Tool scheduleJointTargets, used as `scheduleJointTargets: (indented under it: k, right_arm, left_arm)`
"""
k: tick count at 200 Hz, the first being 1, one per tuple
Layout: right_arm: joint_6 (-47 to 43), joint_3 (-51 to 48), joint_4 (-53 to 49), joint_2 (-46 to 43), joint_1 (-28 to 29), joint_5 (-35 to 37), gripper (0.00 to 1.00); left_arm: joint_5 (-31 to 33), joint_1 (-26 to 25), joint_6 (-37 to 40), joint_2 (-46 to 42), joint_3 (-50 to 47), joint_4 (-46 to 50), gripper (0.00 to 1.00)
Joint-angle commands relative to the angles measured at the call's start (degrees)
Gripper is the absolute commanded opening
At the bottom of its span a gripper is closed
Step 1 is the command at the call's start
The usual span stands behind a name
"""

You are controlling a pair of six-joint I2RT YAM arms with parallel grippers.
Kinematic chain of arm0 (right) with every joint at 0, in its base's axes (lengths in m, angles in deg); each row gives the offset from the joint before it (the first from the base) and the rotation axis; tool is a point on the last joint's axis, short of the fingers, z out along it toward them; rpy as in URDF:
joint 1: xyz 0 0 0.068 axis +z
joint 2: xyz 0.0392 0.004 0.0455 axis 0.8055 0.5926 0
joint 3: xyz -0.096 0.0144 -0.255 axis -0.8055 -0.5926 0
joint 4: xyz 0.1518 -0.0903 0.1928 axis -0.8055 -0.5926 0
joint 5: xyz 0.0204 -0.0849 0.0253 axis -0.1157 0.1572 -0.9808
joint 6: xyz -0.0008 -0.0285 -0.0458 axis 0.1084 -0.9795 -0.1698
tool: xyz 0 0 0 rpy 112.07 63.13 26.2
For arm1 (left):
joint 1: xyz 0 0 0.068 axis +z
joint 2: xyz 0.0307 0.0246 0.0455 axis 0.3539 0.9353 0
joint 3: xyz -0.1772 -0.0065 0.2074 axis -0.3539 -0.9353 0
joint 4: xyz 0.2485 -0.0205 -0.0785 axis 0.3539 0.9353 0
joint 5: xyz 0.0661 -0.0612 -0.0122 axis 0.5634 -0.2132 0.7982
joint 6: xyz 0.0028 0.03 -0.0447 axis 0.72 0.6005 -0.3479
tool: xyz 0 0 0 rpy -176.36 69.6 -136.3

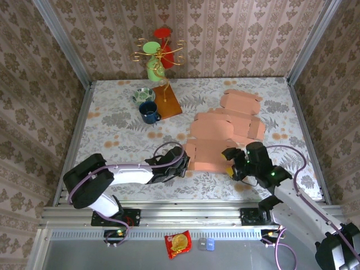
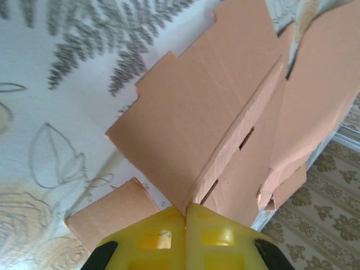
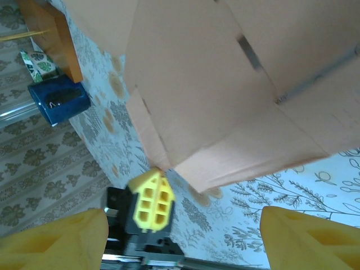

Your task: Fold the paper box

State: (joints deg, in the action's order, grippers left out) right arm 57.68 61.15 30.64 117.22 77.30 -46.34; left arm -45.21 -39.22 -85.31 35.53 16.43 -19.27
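Observation:
The salmon paper box (image 1: 211,154) lies as a flat blank on the flowered table. My left gripper (image 1: 184,163) is shut on the left corner of the box. In the left wrist view its yellow fingers (image 2: 163,236) press together on the thin edge of a flap, and the paper box (image 2: 214,107) rises away from them. My right gripper (image 1: 233,166) is open at the box's right near side. In the right wrist view the paper box (image 3: 214,90) lies below the right gripper (image 3: 183,236), whose fingers stand far apart with nothing between them. The left gripper (image 3: 152,199) pinches the box's corner there.
More panels of the box lie behind the near one. At the back left stand a blue mug (image 1: 149,112), a patterned cup (image 1: 143,94), and a wooden board (image 1: 169,101) with a mug tree (image 1: 160,53). A snack packet (image 1: 178,243) lies on the front rail.

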Motion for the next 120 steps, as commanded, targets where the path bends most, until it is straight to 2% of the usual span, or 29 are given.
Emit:
scheduleJointTargets:
  k: [1, 45, 120]
  right_arm:
    - [7.2, -3.4, 3.0, -2.7, 3.1, 6.3, 0.73]
    - [11.4, -5.5, 9.0, -2.9, 8.6, 13.2, 0.69]
    - [12.4, -3.6, 23.3, 8.7, 12.1, 19.5, 0.60]
  left_arm:
    - [1.6, 1.0, 1.3, -2.4, 3.1, 1.9, 0.00]
    - [0.4, 2.3, 1.8, -3.3, 6.1, 3.4, 0.00]
    - [-2.7, 3.8, 2.1, -3.4, 7.2, 3.1, 0.00]
